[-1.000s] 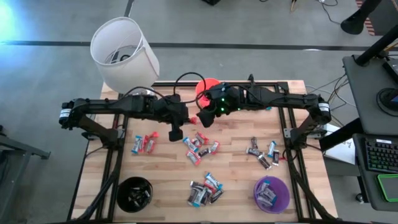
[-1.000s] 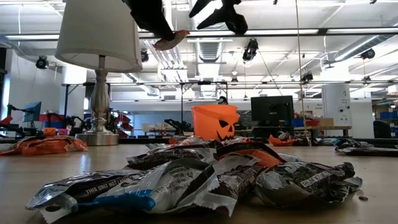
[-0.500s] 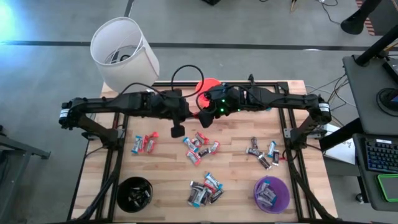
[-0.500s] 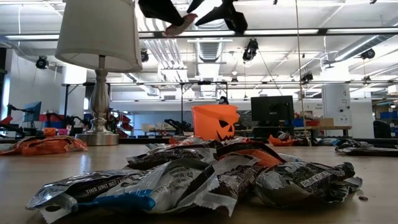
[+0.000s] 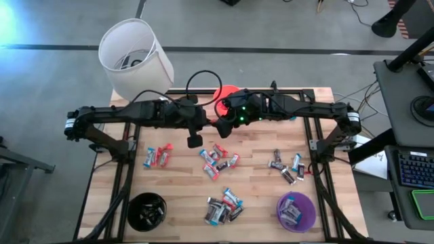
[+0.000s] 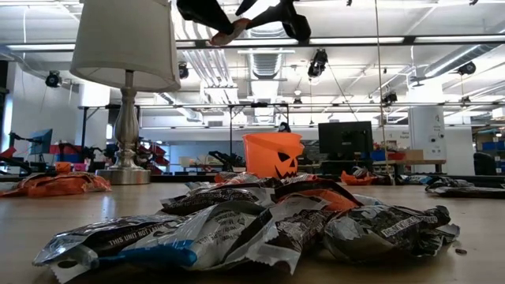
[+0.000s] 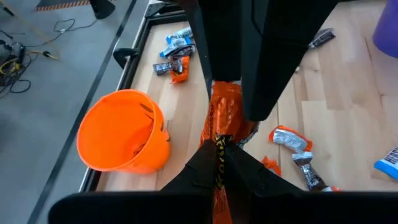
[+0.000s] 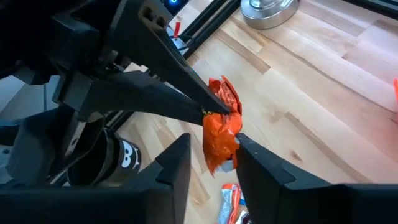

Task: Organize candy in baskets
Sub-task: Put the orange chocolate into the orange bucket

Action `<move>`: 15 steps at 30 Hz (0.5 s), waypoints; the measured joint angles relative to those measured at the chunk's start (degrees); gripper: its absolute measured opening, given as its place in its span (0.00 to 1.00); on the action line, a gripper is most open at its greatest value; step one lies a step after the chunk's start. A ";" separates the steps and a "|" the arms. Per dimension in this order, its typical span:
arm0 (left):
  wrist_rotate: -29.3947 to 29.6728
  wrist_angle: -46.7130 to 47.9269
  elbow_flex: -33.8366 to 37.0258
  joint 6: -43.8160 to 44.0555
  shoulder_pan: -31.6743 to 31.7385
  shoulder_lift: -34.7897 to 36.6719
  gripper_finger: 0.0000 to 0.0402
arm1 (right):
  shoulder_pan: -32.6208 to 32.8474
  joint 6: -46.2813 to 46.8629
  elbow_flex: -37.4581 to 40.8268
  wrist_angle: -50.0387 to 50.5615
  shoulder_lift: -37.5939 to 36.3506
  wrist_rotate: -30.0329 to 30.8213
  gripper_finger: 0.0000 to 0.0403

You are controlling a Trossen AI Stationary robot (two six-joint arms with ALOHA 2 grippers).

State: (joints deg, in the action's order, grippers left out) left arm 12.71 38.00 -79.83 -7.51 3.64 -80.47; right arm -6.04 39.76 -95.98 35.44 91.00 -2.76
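Observation:
High above the table's middle, my left gripper (image 5: 210, 125) is shut on an orange-wrapped candy (image 8: 221, 134). My right gripper (image 5: 224, 123) faces it, open, with one finger on each side of the candy's free end. The orange basket (image 7: 121, 134) stands on the table below and just beyond them, near the far edge. The black basket (image 5: 147, 211) and the purple basket (image 5: 296, 211), which holds candy, stand near the front edge. Loose candy lies in heaps (image 5: 218, 160) on the wood. My left gripper pinches one end of the orange wrapper (image 7: 217, 158) between its two fingertips, which slant downward. The candy sticks out ahead of the fingers, lifted clear of the table. My right gripper's fingers flank the candy's other end (image 8: 217, 149). One finger (image 8: 249, 155) lies close against the wrapper; whether it touches, I cannot tell.
A white lamp (image 5: 134, 57) stands at the table's far left corner. More candy heaps lie at the left (image 5: 157, 156), front middle (image 5: 224, 205) and right (image 5: 286, 167). Bare wood shows between them.
My left gripper has risen with the orange candy and tipped more level, bringing the candy up between my right gripper's fingers. The candy stays clear of the table.

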 joint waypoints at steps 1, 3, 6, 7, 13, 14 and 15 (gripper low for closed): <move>0.02 0.04 0.02 -0.30 0.00 0.00 0.00 | 0.00 -0.14 0.04 0.02 0.00 0.00 0.21; 0.07 -0.03 0.02 -0.42 0.00 0.00 0.00 | 0.00 -0.38 0.10 -0.01 0.00 -0.02 0.15; 0.21 -0.52 0.05 -0.42 0.11 0.00 0.00 | 0.00 -0.44 0.35 -0.20 0.00 -0.02 0.06; 0.25 -0.67 0.07 -0.42 0.11 0.00 0.00 | 0.00 -0.63 0.37 -0.18 0.00 -0.02 0.04; 0.28 -0.92 0.11 -0.42 0.11 0.00 0.00 | 0.00 -2.21 0.39 -0.16 0.00 -0.04 0.02; 0.28 -0.90 0.11 -0.42 0.11 0.00 0.00 | 0.00 -2.33 0.39 -0.17 0.00 -0.04 0.02; 0.28 -0.86 0.11 -0.42 0.11 0.00 0.00 | 0.00 -2.39 0.39 -0.17 0.00 -0.04 0.02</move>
State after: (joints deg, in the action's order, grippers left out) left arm 12.99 37.13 -79.72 -7.92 3.75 -80.47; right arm -6.04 37.37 -95.59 35.27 91.00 -2.81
